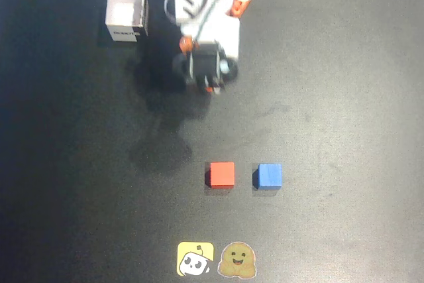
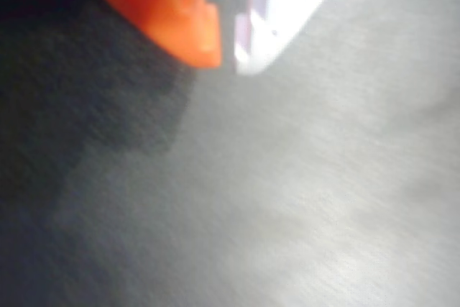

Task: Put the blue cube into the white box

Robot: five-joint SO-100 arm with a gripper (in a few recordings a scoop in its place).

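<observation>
task barely begun. small solid bright-blue cube (image 1: 268,175) sits on the black table (image 1: 344,97) at 5 o'clock in the overhead view, just beside a red-orange cube (image 1: 221,174). open-topped white box (image 1: 126,12) at 11 o'clock, empty. gripper (image 1: 209,84) near the arm's base, well apart from both; fingers nearly together, holding nothing. reach, grasp, carry and drop all remain.

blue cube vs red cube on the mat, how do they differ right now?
Colour: the blue cube is bright blue, the red cube red-orange.
Place: in the overhead view the blue cube lies right of the red cube, with a gap between them; the red one sits nearer the white box at upper left.
Shared: same size, plain faces, both flat on the dark table, squared alike, both far from the gripper.
</observation>
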